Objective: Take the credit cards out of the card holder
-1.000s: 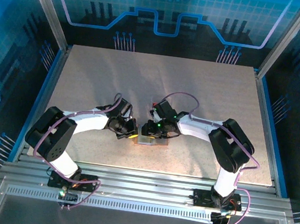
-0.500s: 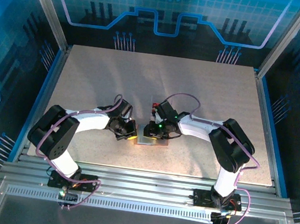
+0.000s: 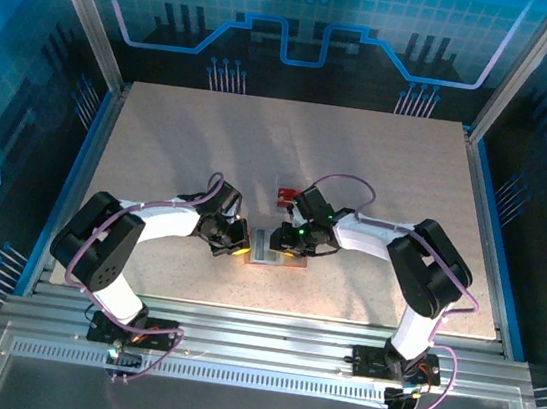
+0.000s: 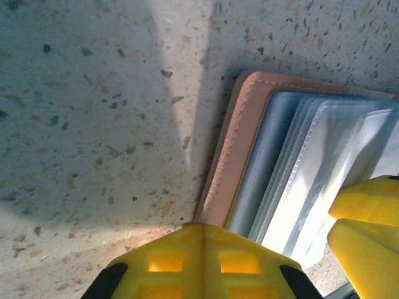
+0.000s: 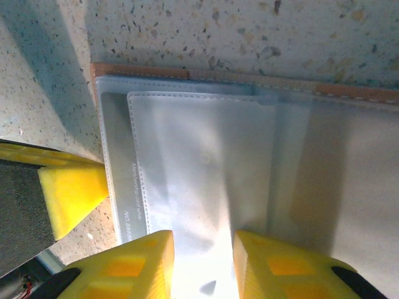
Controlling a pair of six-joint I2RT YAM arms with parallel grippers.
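Both jaws meet at the open holder lying flat near the worktop's front: left jaws closed at its brown rim, right jaws slightly apart over a clear sleeve, red card just beyond.

- My left arm and right arm are white, with black joints.
- Thin purple cables loop along both.
- My right end effector has chunky bright yellow fingers.
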